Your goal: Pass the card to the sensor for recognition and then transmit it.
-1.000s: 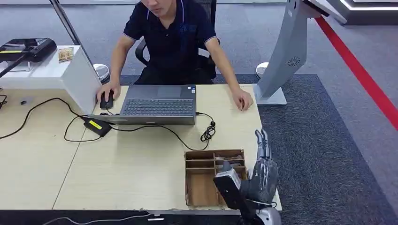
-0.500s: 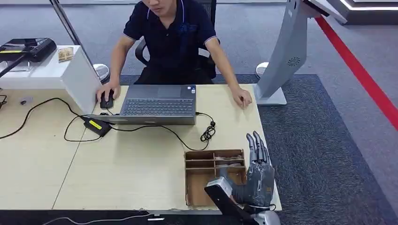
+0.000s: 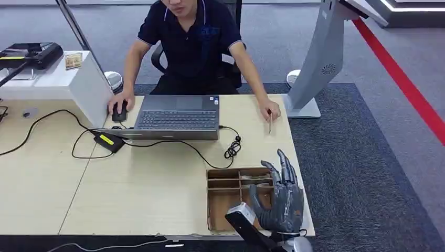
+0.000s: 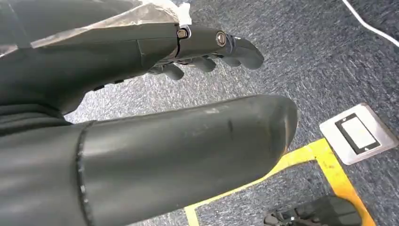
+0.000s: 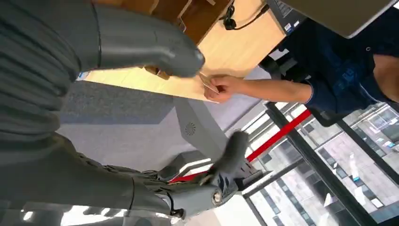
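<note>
A person seated behind the laptop holds a thin card on edge against the table's far right; in the right wrist view the card shows pinched in that person's fingers. My right hand hovers over the right side of an open cardboard box near the table's front edge, fingers spread and slightly bent, holding nothing. It is well short of the card. My left hand hangs beside my body over the carpet, fingers loosely bent, with nothing in it.
A laptop with cables sits mid-table, and a black adapter lies to its left. A black device rests on a white stand at far left. A grey kiosk base stands off the table's right corner.
My right hand has shifted left and lower over the box, its fingers spreading and bending. The person's hand has tipped the card up on its edge.
</note>
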Robot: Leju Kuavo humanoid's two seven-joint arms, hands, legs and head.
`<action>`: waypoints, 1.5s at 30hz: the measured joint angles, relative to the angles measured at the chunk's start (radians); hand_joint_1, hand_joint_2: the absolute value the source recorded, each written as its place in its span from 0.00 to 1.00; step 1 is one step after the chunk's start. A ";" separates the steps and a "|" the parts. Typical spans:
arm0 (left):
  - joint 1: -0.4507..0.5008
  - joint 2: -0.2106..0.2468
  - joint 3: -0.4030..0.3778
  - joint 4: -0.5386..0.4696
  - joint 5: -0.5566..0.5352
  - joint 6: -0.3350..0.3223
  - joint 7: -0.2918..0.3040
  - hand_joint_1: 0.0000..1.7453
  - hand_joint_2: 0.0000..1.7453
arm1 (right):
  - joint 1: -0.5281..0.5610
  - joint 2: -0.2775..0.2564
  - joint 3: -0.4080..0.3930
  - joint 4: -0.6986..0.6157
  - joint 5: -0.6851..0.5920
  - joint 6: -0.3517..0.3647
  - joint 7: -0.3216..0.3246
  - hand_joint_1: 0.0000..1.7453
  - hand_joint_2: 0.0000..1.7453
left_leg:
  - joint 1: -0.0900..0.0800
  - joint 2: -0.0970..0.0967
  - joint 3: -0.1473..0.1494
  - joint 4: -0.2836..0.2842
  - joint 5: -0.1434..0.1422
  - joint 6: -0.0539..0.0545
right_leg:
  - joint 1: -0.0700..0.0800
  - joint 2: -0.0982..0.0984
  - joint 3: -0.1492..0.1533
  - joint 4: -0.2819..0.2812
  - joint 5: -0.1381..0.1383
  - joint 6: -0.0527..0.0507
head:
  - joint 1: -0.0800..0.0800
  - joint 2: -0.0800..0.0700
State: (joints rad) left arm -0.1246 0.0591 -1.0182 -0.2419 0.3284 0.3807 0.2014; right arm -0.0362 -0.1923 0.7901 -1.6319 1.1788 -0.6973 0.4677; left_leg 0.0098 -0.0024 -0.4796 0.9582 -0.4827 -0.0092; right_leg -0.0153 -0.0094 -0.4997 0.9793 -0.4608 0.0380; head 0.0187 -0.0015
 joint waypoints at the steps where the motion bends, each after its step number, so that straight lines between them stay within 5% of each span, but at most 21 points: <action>1: 0.000 0.000 0.000 0.000 0.000 0.000 0.000 0.00 0.00 | -0.002 -0.002 0.002 0.001 0.000 0.000 0.000 0.98 1.00 | 0.000 0.000 0.000 0.000 0.000 0.000 | 0.000 0.000 0.000 0.000 0.000 0.000 | 0.000 0.000; 8: 0.000 0.000 0.000 0.000 0.000 0.000 0.000 0.00 0.00 | -0.005 -0.011 0.013 0.004 0.000 0.000 0.002 0.99 1.00 | 0.000 0.000 0.000 0.000 0.000 0.000 | 0.000 0.000 0.000 0.000 0.000 0.000 | 0.000 0.000; 17: 0.000 0.000 0.000 0.000 0.000 0.000 -0.008 0.00 0.00 | -0.012 -0.021 0.027 0.009 -0.004 0.000 0.015 0.71 1.00 | 0.000 0.000 0.000 0.000 0.000 0.000 | 0.000 0.000 0.000 0.000 0.000 0.000 | 0.000 0.000; 20: 0.000 0.000 0.000 0.000 0.000 0.000 -0.008 0.00 0.00 | -0.014 -0.022 0.033 0.009 -0.005 0.000 0.022 0.80 1.00 | 0.000 0.000 0.000 0.000 0.000 0.000 | 0.000 0.000 0.000 0.000 0.000 0.000 | 0.000 0.000; 27: 0.000 0.000 0.000 0.000 0.001 0.000 -0.009 0.00 0.00 | -0.018 -0.027 0.042 0.009 -0.005 0.000 0.026 0.77 1.00 | 0.000 0.000 0.000 0.000 0.000 0.000 | 0.000 0.000 0.000 0.000 0.000 0.000 | 0.000 0.000; 28: 0.000 0.000 0.000 0.000 0.001 0.000 -0.009 0.00 0.00 | -0.018 -0.028 0.043 0.009 -0.005 0.000 0.026 0.61 1.00 | 0.000 0.000 0.000 0.000 0.000 0.000 | 0.000 0.000 0.000 0.000 0.000 0.000 | 0.000 0.000; 29: 0.000 0.000 0.000 0.000 0.001 0.000 -0.009 0.00 0.00 | -0.018 -0.029 0.044 0.009 -0.005 0.000 0.026 0.29 1.00 | 0.000 0.000 0.000 0.000 0.000 0.000 | 0.000 0.000 0.000 0.000 0.000 0.000 | 0.000 0.000; 30: 0.000 0.000 0.000 0.000 0.001 0.000 -0.009 0.00 0.00 | -0.018 -0.029 0.044 0.009 -0.004 0.000 0.026 0.11 1.00 | 0.000 0.000 0.000 0.000 0.000 0.000 | 0.000 0.000 0.000 0.000 0.000 0.000 | 0.000 0.000; 32: 0.000 0.000 0.000 0.000 0.001 0.000 -0.009 0.00 0.00 | -0.018 -0.029 0.045 0.009 -0.002 0.000 0.026 0.00 1.00 | 0.000 0.000 0.000 0.000 0.000 0.000 | 0.000 0.000 0.000 0.000 0.000 0.000 | 0.000 0.000; 45: 0.000 0.000 0.000 0.000 0.001 0.001 -0.009 0.00 0.00 | -0.018 -0.029 0.045 0.009 0.000 0.000 0.014 0.00 1.00 | 0.000 0.000 0.000 0.000 0.000 0.000 | 0.000 0.000 0.000 0.000 0.000 0.000 | 0.000 0.000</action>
State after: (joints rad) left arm -0.1245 0.0591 -1.0182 -0.2419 0.3292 0.3819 0.1923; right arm -0.0544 -0.2213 0.8351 -1.6232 1.1788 -0.6977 0.4814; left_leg 0.0098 -0.0024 -0.4796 0.9582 -0.4827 -0.0092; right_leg -0.0153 -0.0094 -0.4998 0.9793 -0.4608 0.0380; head 0.0191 -0.0015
